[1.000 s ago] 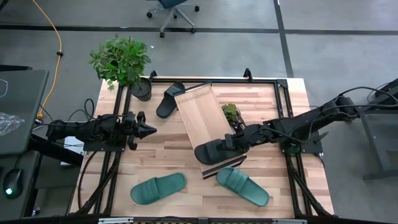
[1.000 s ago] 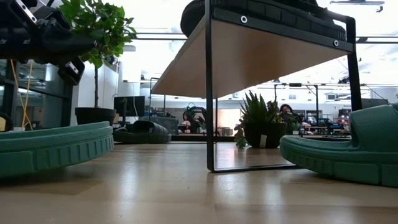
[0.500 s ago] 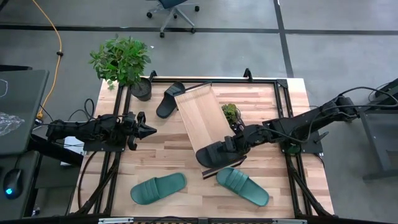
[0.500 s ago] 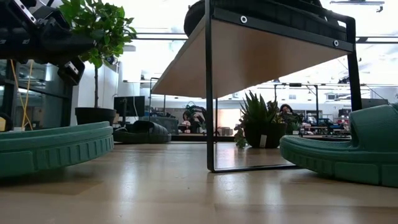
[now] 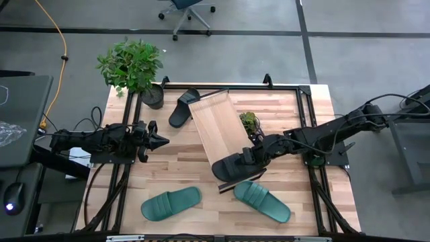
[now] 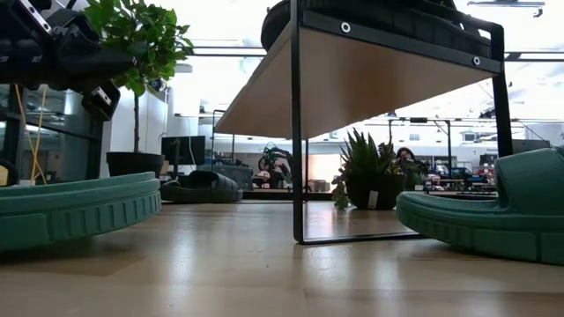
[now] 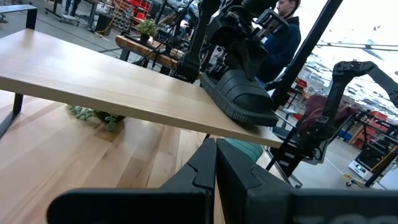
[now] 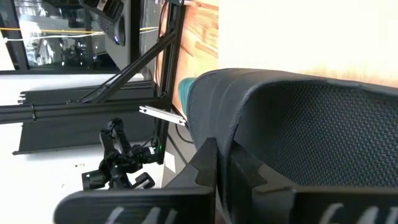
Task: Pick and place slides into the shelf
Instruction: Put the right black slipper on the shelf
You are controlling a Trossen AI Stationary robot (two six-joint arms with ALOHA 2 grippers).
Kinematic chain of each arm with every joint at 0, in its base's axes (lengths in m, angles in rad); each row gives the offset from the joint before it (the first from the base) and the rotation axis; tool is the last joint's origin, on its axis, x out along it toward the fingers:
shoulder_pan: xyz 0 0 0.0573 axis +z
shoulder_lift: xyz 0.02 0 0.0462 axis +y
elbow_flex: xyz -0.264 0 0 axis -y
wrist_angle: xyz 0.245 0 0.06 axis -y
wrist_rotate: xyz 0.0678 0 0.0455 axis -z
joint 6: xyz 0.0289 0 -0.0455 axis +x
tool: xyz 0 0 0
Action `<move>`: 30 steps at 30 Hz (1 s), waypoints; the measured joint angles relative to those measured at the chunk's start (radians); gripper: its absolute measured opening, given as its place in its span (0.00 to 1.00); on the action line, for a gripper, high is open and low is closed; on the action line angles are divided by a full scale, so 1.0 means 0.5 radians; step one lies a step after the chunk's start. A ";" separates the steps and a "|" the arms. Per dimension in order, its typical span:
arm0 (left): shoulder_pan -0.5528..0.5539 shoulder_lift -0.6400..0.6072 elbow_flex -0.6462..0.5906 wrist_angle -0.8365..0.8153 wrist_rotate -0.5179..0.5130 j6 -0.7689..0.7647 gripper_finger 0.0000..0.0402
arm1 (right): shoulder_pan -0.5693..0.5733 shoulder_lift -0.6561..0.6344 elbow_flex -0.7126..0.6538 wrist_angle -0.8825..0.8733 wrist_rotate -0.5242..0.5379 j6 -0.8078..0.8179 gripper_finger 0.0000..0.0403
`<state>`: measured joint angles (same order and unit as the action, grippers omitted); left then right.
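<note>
Nudged slightly onto the long light-wood plank shelf (image 5: 218,128), a black ribbed rubber slide (image 5: 232,164) remains clenched by the right gripper (image 5: 256,154); left gripper (image 5: 161,140) closed.

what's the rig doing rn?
Putting slides onto the shelf. The right gripper holds a black slide at the shelf's near end, resting on the plank. The left gripper waits shut over the table's left side. The other black slide lies by the shelf's far end; both teal slides are on the table.
</note>
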<state>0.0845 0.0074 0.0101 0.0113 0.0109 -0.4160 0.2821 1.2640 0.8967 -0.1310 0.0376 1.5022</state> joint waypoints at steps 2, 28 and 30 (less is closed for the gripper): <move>0.000 0.000 0.000 0.000 0.000 0.000 0.00 | 0.000 0.000 0.000 0.000 -0.009 0.000 0.00; 0.000 0.000 0.000 0.000 0.008 0.000 0.00 | 0.000 0.001 0.000 -0.001 -0.060 0.023 0.14; 0.001 0.000 0.000 0.000 0.008 0.000 0.00 | 0.000 0.001 0.000 -0.001 -0.057 0.016 0.15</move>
<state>0.0849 0.0074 0.0101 0.0113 0.0147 -0.4160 0.2821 1.2644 0.8967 -0.1314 0.0093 1.5105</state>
